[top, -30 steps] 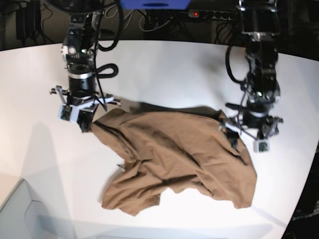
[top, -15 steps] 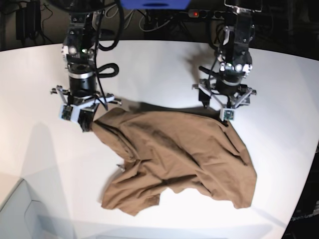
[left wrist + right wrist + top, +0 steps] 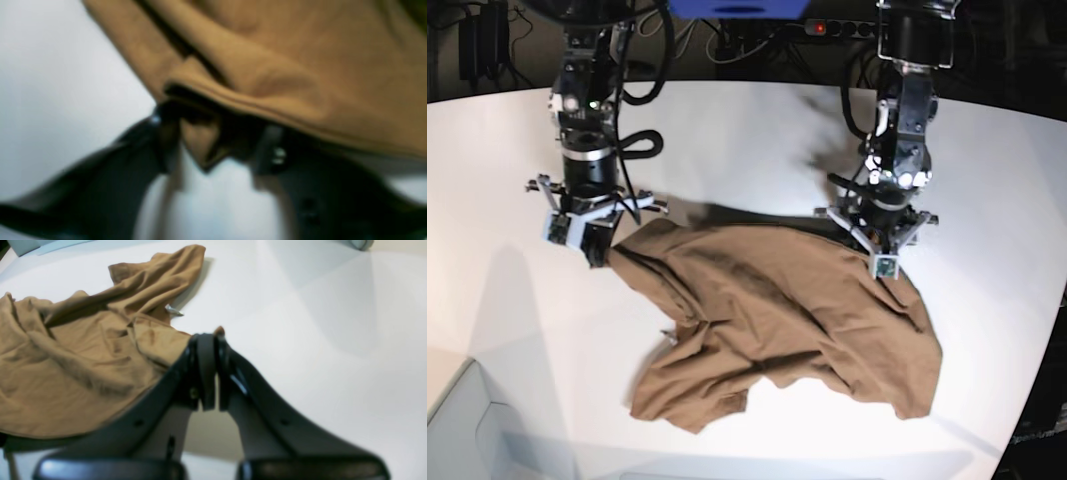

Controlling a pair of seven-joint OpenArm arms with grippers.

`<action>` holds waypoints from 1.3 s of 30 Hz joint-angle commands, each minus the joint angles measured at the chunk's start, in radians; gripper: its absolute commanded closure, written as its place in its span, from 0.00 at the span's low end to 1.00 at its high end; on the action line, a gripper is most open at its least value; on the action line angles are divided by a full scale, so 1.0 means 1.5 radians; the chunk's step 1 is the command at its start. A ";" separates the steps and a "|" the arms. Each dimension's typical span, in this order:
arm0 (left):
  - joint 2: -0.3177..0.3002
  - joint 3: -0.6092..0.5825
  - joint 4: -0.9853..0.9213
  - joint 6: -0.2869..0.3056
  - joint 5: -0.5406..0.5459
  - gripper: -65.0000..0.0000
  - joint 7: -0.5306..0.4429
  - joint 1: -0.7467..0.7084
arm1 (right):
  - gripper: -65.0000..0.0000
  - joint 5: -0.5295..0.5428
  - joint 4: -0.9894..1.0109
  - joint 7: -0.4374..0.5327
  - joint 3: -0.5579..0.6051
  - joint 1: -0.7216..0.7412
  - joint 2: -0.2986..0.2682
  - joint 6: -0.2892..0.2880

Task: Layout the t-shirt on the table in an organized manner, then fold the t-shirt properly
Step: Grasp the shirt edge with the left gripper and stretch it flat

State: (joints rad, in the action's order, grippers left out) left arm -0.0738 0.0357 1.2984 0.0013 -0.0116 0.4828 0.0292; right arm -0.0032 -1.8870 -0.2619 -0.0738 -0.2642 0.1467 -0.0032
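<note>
The table (image 3: 757,130) is a big white top, mostly bare. The t-shirt (image 3: 777,320) lies on it as the landmark: a brown, rumpled heap spread roughly across the middle, with heavy creases and one flap bunched down at its near-left corner. No sleeve or collar shape can be read cleanly from the base view.

The right gripper (image 3: 595,248) is at the shirt's far-left corner. In the right wrist view its jaws are pressed together with a small tip of brown cloth poking out between them (image 3: 207,340), so it is clamped on the t-shirt's edge there.

The left gripper (image 3: 879,258) is at the shirt's far-right corner, over the fabric edge. The left wrist view is blurry, but a folded hem runs across just above the fingertips (image 3: 166,133) and a small brown point of cloth sits between the two dark fingers, with a gap showing below it. It looks set around the hem, but whether it has actually pinched down cannot be told.

Progress, judged from this: early. The layout step is under way, not done; both arms are at the two far corners of the shirt, which reads as a set-up for pulling the far edge straight. The body is wrinkled and doubled over on itself, nothing lies flat, and no fold has been made. Left to do: flatten it out, straighten sleeves and hem, then all of the folding.
</note>
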 commanded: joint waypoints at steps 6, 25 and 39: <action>-0.008 0.062 0.021 -0.007 -0.016 0.94 0.038 -0.014 | 1.00 0.002 -0.014 0.022 -0.003 0.012 -0.025 -0.001; -0.114 0.273 0.199 -0.002 -0.018 0.99 0.042 -0.097 | 1.00 0.003 -0.013 0.022 0.008 -0.119 0.007 -0.002; -0.131 0.272 0.214 -0.002 -0.018 0.75 0.153 -0.152 | 0.73 0.003 -0.011 -0.042 0.077 -0.178 0.007 -0.015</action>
State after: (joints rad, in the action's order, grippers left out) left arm -0.2558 0.4385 1.5951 0.0067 -0.0303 0.7330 -0.2077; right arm -0.0010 -1.8870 -0.3489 0.0402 -0.5316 0.1524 -0.0238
